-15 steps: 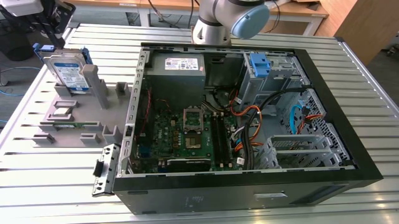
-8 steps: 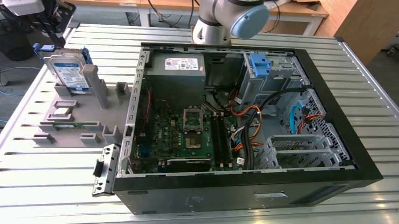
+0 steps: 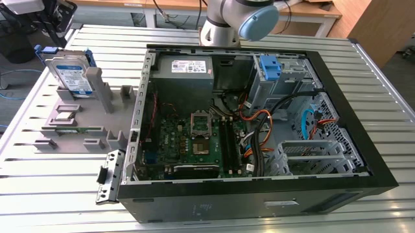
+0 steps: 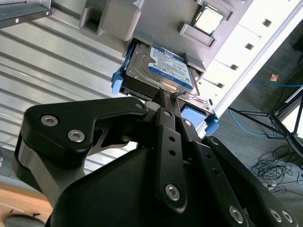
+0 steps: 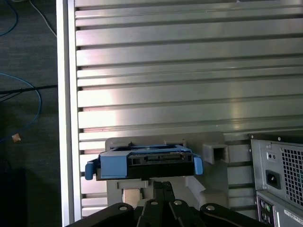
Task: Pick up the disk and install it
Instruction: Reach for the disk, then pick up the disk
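The disk [image 3: 69, 74] is propped on edge in a grey rack [image 3: 91, 127] on the surface [image 3: 52, 204], edge exposed for grabbing, and the tool [image 4: 166, 94] hangs near it, pinched shut and empty, I think.

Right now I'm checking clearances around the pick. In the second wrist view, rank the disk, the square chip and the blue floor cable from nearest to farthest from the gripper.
1. The disk, in the grey holder, directly ahead of the gripper.
2. The square chip, seated in the same holder, beyond the disk.
3. The blue cable, down on the floor past the edge of the table.
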